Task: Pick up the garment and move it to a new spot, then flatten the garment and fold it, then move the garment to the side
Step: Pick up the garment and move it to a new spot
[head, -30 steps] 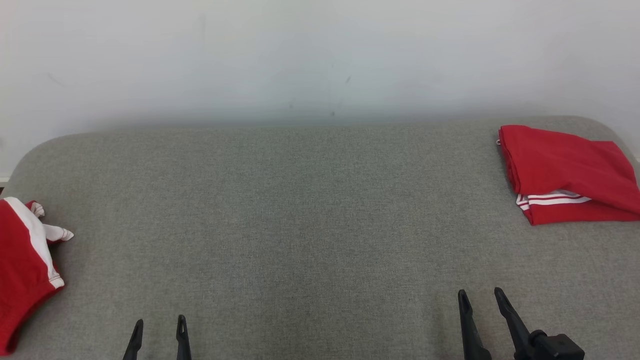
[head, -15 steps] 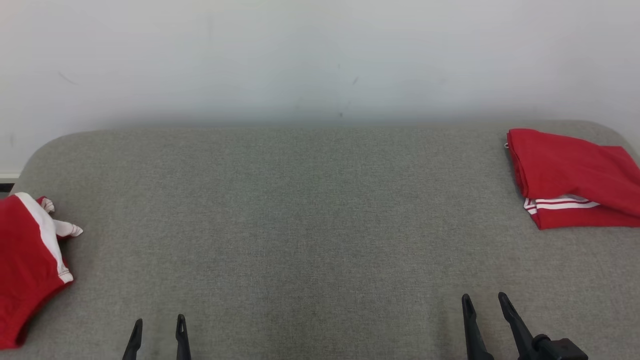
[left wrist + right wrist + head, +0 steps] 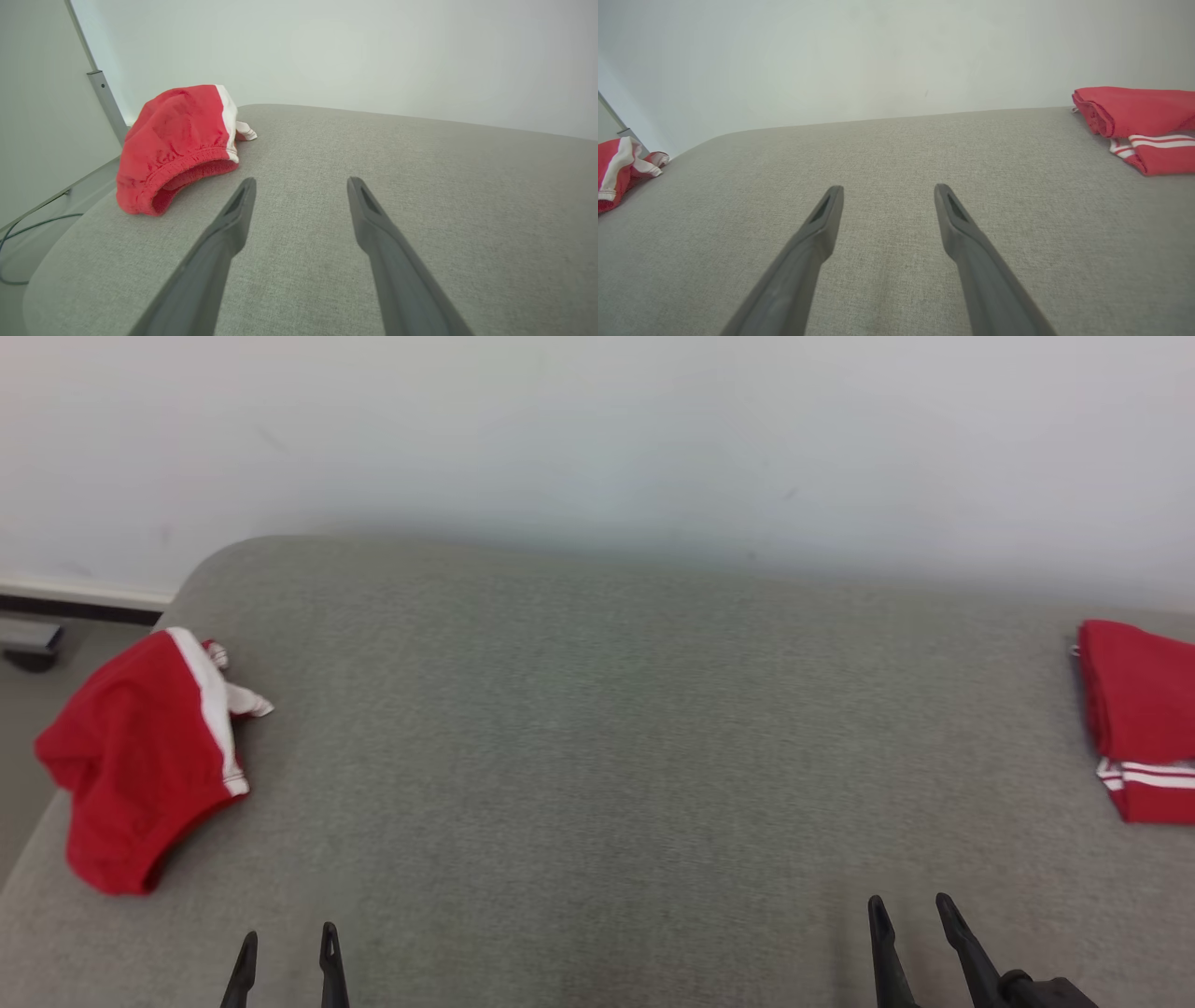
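Both the left gripper [image 3: 288,933] and right gripper [image 3: 908,900] hover empty, jaws apart, while the crumpled red-and-white garment [image 3: 140,756] overhangs the left edge of the grey fabric-covered table [image 3: 597,756], where a shallow pinch could tip it off.

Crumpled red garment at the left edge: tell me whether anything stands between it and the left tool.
Nothing visible does. Bare grey cushion lies between the open left tool and the crumpled red garment. The folded red garment sits far off on the right.
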Robot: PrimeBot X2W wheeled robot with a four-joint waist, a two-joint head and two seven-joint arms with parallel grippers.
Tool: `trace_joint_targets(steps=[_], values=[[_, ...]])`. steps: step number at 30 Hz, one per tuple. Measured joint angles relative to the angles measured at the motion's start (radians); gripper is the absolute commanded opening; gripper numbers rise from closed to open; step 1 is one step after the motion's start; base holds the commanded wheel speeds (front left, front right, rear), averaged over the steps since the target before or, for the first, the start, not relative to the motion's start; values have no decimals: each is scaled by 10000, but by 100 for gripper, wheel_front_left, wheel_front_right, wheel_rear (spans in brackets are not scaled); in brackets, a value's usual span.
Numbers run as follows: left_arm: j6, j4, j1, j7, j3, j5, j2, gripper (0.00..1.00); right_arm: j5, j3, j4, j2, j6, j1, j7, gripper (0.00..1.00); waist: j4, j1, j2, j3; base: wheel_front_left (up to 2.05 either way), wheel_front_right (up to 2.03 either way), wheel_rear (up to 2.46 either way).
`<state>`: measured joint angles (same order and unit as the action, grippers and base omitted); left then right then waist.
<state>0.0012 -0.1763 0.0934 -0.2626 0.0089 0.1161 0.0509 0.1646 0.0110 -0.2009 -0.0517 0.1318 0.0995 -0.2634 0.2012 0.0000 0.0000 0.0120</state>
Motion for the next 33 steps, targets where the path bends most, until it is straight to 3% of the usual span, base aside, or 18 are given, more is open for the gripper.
trace_joint_targets(steps=[20, 33], values=[[79, -33, 104, 0, 272, 44, 0, 100, -165, -146, -59, 2, 0, 4, 0, 100, 2608, 0, 0, 71, 0, 0, 0], [115, -38, 116, 0, 512, 79, -2, 100, -268, -228, -90, 2, 0, -23, 0, 100, 2751, 0, 0, 156, 0, 0, 0]])
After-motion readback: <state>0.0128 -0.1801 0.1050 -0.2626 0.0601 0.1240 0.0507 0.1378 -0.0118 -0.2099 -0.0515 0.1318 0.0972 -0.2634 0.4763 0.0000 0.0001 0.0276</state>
